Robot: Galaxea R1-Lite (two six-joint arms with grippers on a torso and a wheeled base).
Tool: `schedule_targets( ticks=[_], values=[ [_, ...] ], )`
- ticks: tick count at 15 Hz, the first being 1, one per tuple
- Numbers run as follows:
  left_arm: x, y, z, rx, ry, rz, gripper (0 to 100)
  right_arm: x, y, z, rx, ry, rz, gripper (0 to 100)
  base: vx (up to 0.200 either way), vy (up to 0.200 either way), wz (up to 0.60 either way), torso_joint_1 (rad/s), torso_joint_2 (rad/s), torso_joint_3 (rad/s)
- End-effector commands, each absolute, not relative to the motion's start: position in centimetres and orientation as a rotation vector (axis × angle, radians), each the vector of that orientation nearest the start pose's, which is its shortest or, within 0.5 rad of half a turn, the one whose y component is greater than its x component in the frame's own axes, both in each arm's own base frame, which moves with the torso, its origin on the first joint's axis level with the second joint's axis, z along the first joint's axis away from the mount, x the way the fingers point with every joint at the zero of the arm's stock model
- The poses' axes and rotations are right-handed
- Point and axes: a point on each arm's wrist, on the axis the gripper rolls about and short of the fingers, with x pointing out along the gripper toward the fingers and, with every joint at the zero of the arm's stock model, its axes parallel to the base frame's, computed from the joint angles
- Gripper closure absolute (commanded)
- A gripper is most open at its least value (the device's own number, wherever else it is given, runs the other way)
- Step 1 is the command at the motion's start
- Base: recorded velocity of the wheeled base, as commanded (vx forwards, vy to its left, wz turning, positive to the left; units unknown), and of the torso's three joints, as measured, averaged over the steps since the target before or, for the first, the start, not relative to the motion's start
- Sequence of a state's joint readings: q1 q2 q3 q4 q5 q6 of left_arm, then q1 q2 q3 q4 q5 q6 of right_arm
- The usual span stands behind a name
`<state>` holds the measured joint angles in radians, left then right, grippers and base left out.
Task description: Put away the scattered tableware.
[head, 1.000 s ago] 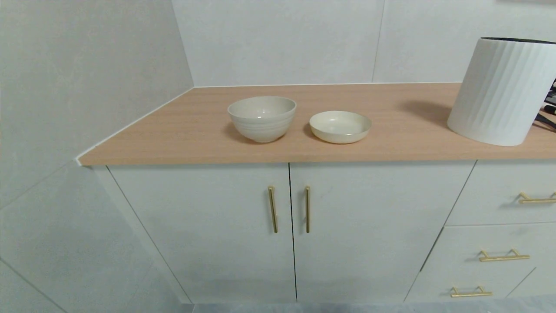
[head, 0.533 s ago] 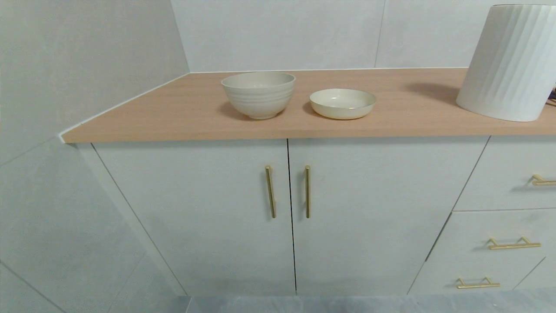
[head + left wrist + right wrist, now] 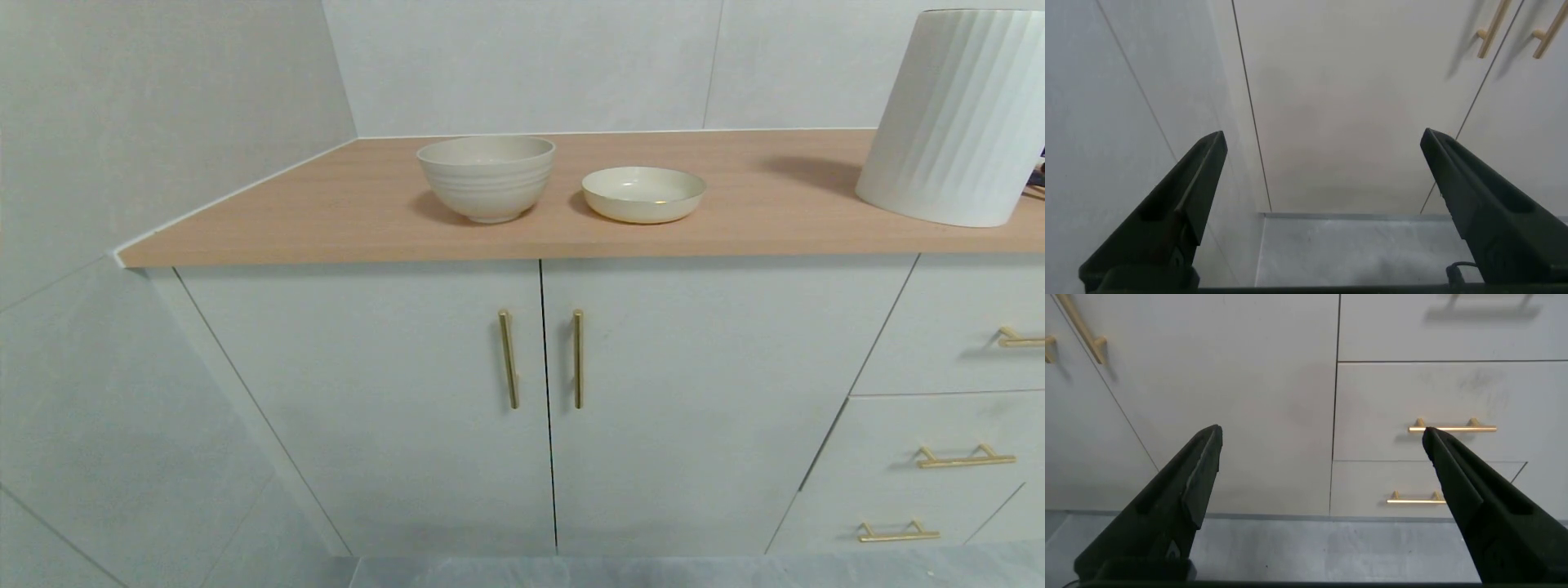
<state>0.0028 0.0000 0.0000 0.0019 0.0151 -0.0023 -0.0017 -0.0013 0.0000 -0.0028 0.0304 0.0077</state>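
left end effector [image 3: 1321, 137] and right end effector [image 3: 1321, 431] wide open, empty; bowl [image 3: 486, 178] beside dish [image 3: 643, 194] on countertop [image 3: 326, 224]

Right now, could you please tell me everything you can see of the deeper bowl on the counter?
The deeper bowl is pale beige-grey and round, with faint horizontal ridges around its outer wall. It looks like ceramic. It stands upright on the wooden countertop, and what shows of its inside is empty. It sits to the left of the shallow dish and apart from it. Nothing else touches it.
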Motion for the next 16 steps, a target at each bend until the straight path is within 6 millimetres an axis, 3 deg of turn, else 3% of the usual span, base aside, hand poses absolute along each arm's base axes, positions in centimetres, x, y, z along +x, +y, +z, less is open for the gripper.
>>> schedule_targets(
  ticks=[1,12,14,15,16],
  values=[
    [-2.3,0.0,7.5,-0.003,0.002,0.018,0,-2.3,0.1,7.6,0.008,-0.003,0.029,0,0.0,0.0,0.0,0.0,0.0,0.0],
    [-2.3,0.0,7.5,-0.003,0.002,0.018,0,-2.3,0.1,7.7,-0.022,-0.01,0.031,0,0.0,0.0,0.0,0.0,0.0,0.0],
    [-2.3,0.0,7.5,-0.003,0.002,0.018,0,-3.3,0.2,12.1,0.045,-0.125,0.141,0,0.0,0.0,0.0,0.0,0.0,0.0],
    [-2.3,0.0,7.5,-0.003,0.002,0.018,0,-3.3,0.2,12.1,0.045,-0.125,0.141,0,0.0,0.0,0.0,0.0,0.0,0.0],
    [-2.3,0.0,7.5,-0.003,0.002,0.018,0,-1.7,0.5,13.8,0.066,0.015,0.33,0,0.0,0.0,0.0,0.0,0.0,0.0]
  ],
)
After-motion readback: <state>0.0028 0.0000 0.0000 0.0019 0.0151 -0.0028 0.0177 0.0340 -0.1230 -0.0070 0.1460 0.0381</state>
